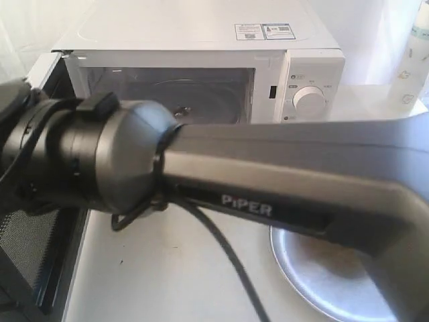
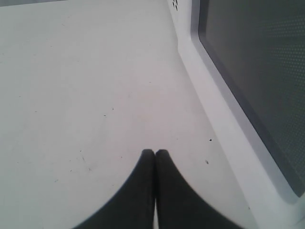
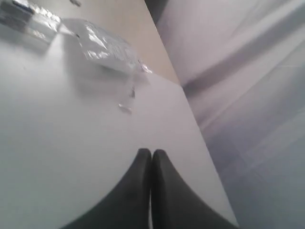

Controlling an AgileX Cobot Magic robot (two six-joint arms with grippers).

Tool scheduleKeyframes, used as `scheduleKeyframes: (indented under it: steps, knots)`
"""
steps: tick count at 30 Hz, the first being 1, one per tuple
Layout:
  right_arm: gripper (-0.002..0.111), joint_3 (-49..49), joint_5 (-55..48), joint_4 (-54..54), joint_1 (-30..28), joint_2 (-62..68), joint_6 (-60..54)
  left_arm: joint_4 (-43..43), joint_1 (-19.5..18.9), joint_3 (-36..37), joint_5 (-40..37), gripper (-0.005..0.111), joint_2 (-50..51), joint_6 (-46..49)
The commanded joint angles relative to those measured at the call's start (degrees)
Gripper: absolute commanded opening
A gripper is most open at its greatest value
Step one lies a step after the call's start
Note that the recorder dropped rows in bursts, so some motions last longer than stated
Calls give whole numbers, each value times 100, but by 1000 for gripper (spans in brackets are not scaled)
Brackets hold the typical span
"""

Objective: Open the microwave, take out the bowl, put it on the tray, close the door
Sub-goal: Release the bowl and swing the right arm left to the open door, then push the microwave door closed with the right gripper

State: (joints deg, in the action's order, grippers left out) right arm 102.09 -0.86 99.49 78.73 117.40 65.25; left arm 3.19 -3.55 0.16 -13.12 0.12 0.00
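Note:
The white microwave [image 1: 201, 40] stands at the back with its cavity [image 1: 167, 87] showing; no bowl can be made out inside or anywhere else. The door [image 1: 33, 255] is swung out to the left, its dark mesh window facing the table. Part of the shiny silver tray [image 1: 322, 275] shows at the front right, with nothing on that part. My left gripper [image 2: 155, 152] is shut and holds nothing, low over the white table beside the door [image 2: 257, 71]. My right gripper [image 3: 151, 152] is shut on nothing too, above the table near its edge. Neither gripper shows in the exterior view.
A thick dark arm [image 1: 268, 174] with a cable crosses the exterior view and hides much of the table and the lower cavity. A white bottle [image 1: 415, 54] stands at the far right. Crumpled clear plastic wrappers [image 3: 105, 45] lie on the table ahead of the right gripper.

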Motion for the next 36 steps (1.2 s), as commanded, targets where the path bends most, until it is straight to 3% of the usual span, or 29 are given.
scheduleKeyframes:
  steps: [1,2,3,4,9,13,23,27,36]
  knots:
    - [0,53,-2535,-273,370,342,-2459,48,27,-16,-17,0,-12,0]
    - [0,53,-3582,-994,417,395,-4076,48,27,-16,-17,0,-12,0]
    - [0,53,-5477,-1814,380,410,-6406,48,27,-16,-17,0,-12,0]
    - [0,53,-6910,-1715,210,410,-7073,48,27,-16,-17,0,-12,0]
    - [0,53,-6910,-2152,9,-23,-6340,48,27,-16,-17,0,-12,0]
    - [0,53,-6910,-3304,-71,-259,-6194,48,27,-16,-17,0,-12,0]
    - [0,53,-6910,-4637,-1383,-334,-5990,48,27,-16,-17,0,-12,0]
    - [0,53,-6910,-4572,-1757,-334,-5855,48,27,-16,-17,0,-12,0]
    - [0,53,-6910,-4900,-1820,-555,-5890,48,27,-16,-17,0,-12,0]
